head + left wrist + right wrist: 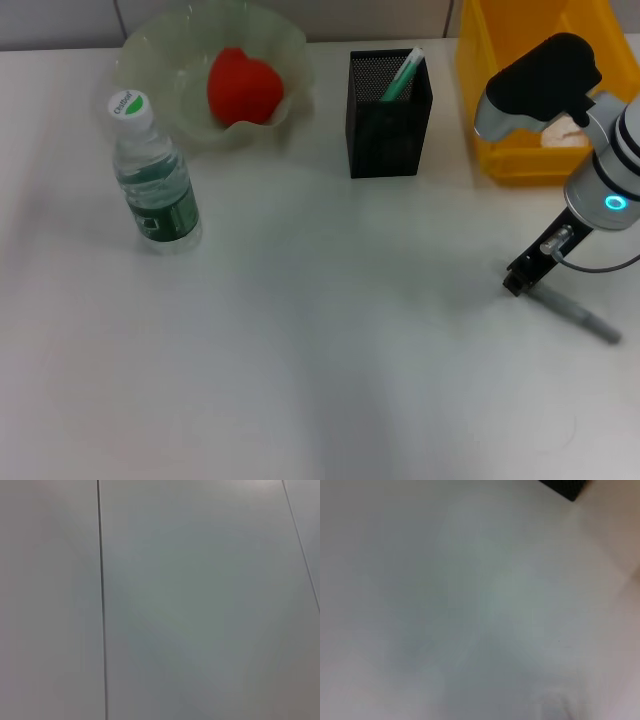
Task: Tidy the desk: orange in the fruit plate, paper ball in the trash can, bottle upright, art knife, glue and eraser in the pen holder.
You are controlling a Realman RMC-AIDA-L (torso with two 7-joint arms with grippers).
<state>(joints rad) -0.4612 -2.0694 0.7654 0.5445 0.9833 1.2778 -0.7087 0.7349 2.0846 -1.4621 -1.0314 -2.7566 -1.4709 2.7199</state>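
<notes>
Nearby, right gripper [516,282] touches art knife [580,316] beside trash can [520,60]

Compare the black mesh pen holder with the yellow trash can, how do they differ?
The pen holder is black open mesh, while the trash can is solid bright yellow plastic. The pen holder is the narrower, the trash can the wider. The pen holder holds a green stick-like item, the trash can a pale wad. Both stand upright on the desk.
</notes>
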